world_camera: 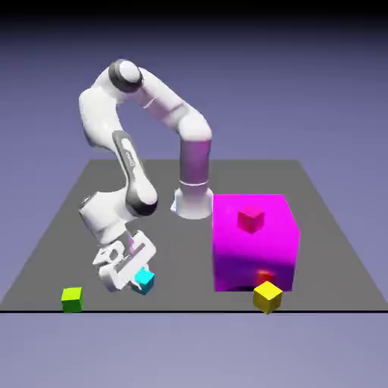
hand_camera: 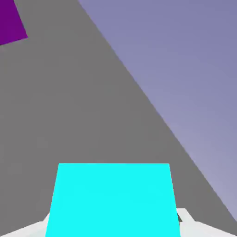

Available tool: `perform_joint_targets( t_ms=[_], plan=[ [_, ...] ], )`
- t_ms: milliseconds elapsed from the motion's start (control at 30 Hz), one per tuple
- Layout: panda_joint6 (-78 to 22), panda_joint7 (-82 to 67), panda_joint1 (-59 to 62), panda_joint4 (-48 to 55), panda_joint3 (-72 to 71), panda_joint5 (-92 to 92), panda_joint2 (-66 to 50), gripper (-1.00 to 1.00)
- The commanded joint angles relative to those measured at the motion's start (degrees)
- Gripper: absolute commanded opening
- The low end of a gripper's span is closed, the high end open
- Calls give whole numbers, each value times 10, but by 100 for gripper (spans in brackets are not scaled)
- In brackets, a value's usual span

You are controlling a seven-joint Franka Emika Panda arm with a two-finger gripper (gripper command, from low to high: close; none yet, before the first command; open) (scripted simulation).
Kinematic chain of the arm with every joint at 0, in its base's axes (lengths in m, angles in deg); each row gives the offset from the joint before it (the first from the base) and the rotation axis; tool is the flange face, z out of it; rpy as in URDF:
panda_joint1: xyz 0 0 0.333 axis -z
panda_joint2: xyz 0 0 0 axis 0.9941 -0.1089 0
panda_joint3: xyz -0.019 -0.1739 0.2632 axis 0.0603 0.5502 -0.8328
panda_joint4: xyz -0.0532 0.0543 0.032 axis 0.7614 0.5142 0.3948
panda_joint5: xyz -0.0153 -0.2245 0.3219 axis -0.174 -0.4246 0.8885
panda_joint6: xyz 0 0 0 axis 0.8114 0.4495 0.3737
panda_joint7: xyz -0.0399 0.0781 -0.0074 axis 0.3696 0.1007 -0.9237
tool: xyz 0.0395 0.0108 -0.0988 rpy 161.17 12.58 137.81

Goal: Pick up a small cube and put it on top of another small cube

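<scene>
The cyan cube [world_camera: 144,280] sits between the fingers of the pincer [world_camera: 136,286], low and left of centre in the exterior view; in the hand view it fills the bottom middle of the frame, large, with a pale bit of finger showing at either side. The pincer is closed on it, its two sides drawn in against the cube. Whether the cube touches the bench [world_camera: 178,250] or hangs just above it, I cannot tell. The white hand above it leans, tilted rather than upright, and the arm [world_camera: 102,117] climbs from there to a bend in the upper left of the frame, then comes down to its base near the middle. Toward the lower left corner of the exterior view a lime-green cube [world_camera: 72,300] lies near the front edge of the bench, apart from the cyan one. Right of centre stands a big magenta block [world_camera: 252,254], well apart from the pincer, with a small red cube [world_camera: 251,219] showing against its upper part; whether the two touch is unclear. In front of the block, at lower right, a yellow cube [world_camera: 267,297] sits by the front edge, turned cornerwise.
</scene>
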Motion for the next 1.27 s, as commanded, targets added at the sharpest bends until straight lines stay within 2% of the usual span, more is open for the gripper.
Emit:
perform_joint_targets(
  t_ms=[0,933,1100,1133,1233],
  plan=[
    [-19,-13,-21,15,5,2,0,-100],
    [-561,-365,-597,418,151,59,2,-100],
    [-472,-370,-603,345,157,53,19,-100],
    [-472,-370,-603,345,157,53,19,100],
    [-522,-367,-599,386,154,57,10,100]
  ],
)
